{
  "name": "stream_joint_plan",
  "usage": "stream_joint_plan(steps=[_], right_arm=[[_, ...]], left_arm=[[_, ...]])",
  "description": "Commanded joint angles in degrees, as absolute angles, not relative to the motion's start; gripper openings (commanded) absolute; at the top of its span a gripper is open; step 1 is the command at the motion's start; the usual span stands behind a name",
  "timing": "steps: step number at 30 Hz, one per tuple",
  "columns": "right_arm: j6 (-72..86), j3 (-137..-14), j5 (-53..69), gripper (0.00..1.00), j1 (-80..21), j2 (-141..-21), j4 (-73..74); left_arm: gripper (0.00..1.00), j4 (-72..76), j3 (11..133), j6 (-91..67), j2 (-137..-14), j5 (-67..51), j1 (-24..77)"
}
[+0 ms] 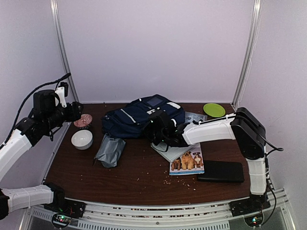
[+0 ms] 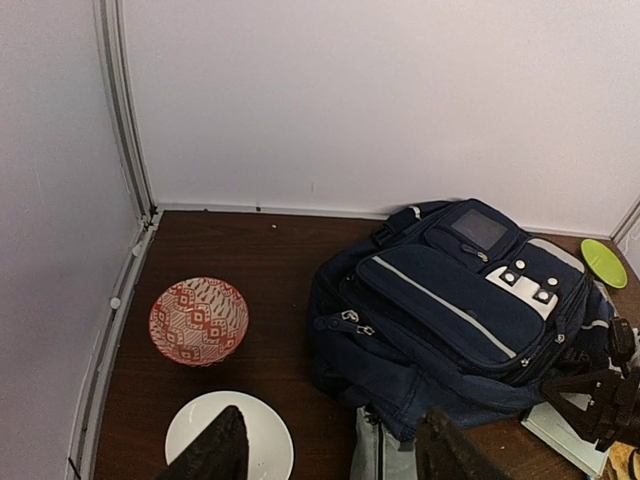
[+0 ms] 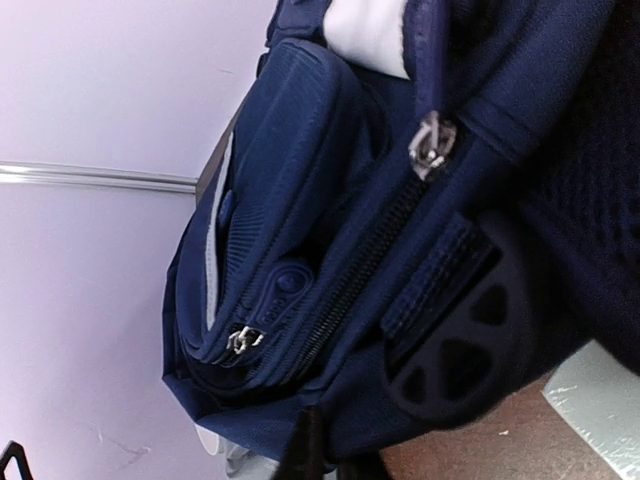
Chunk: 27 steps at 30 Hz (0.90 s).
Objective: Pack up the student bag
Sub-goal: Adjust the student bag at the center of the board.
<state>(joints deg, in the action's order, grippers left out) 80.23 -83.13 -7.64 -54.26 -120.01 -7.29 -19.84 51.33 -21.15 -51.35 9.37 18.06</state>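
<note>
At the far left of the top view, the left arm's fingers [image 1: 73,111] hang over the left edge of the dark brown wooden tabletop [image 1: 134,179]. In the left wrist view they are spread wide apart.

Just below them sits a small round bowl with a red and white pattern [image 1: 83,121]. Lower in the frame, close to it, is a plain white round bowl [image 1: 82,139]. To the right of the white bowl lies a soft grey cloth pouch [image 1: 110,151].

Above the pouch, in the middle of the frame near the back wall, lies the student bag [image 1: 136,117]. It is a big navy-blue cloth backpack with thin white stripes, and its light-blue label faces up.

The right arm's fingers [image 1: 157,128] are at the lower right side of the bag, touching it. In the right wrist view the blue cloth fills much of the frame. The fingers sit close together at the bottom edge, right against the bag. I cannot tell if any cloth is pinched between them.

Just below the right arm lies a flat white book [image 1: 168,152]. A picture book with three dogs on its cover [image 1: 187,160] lies beside it. Further right is a flat black rectangular case [image 1: 221,171]. In the upper right, at the back corner, sits a small round green plate [image 1: 214,109].
</note>
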Motion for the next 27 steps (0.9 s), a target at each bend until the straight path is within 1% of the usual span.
stream_joint_plan(steps=[1,6,11,13,17,20,27], right_arm=[[77.34,-83.51,-8.9,0.0,-53.24,-114.85,-6.25],[73.78,-85.9,-8.8,0.0,-50.99,-110.3,-4.1],[70.7,-87.19,-3.73,0.0,-47.99,-106.16,-1.75],[68.43,-87.81,-1.39,0.0,-47.26,-104.51,0.82],[61.53,-89.48,0.28,0.0,-46.12,-100.58,10.75],[57.12,-87.72,0.5,0.0,-44.71,-96.1,16.53],[49.96,-78.15,5.82,0.0,-40.89,-86.1,23.55]], left_arm=[[0.97,-19.3,53.77,-21.39,-51.27,10.01,17.97],[0.97,-19.25,53.37,-20.88,-50.42,11.46,17.93],[0.97,-19.4,53.52,-20.74,-51.08,11.38,17.94],[0.97,-19.42,53.67,-20.74,-51.32,11.34,17.94],[0.97,-19.89,54.03,-20.58,-51.77,11.16,17.92],[0.97,-20.03,54.11,-20.49,-51.91,11.33,17.93],[0.97,-20.07,54.18,-20.23,-52.2,11.34,17.95]])
